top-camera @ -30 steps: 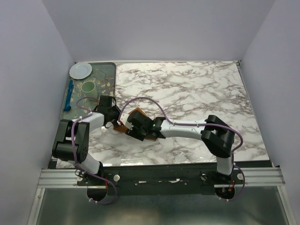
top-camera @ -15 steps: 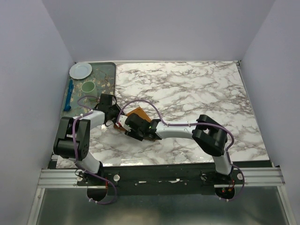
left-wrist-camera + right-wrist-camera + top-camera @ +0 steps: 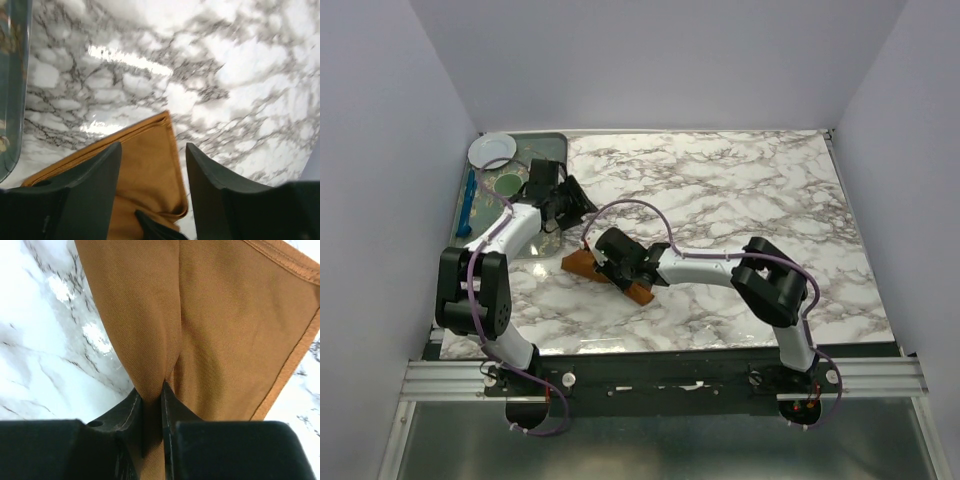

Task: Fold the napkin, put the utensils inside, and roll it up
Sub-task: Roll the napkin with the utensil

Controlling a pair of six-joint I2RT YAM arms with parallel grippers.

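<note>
Where the rust-orange cloth napkin [image 3: 582,264] lies: on the white, grey-veined marble table [image 3: 720,190], in front of the two arm bases, folded into a narrow band set slantwise, its left end farther from the bases than its right end.
Right claw: the black two-finger right gripper [image 3: 152,390] is brought down on the middle of the band; its fingers are drawn almost together and a raised ridge of the cloth is pinched between them.
Cloth at the grip: two slopes of fabric are seen falling away from the pinched ridge, with a stitched hem along the right edge.
Left claw: the black two-finger left gripper [image 3: 153,147] is held above the table near the tray's right edge, its fingers spread well apart with nothing between them; a corner of the napkin is seen below it, untouched.
Tray: a dark green rectangular tray [image 3: 520,135] is set at the table's far left corner.
On the tray: a round white plate [image 3: 492,150], what seems to be a pale green cup [image 3: 507,184], and a slim blue utensil [image 3: 468,205] are laid.
</note>
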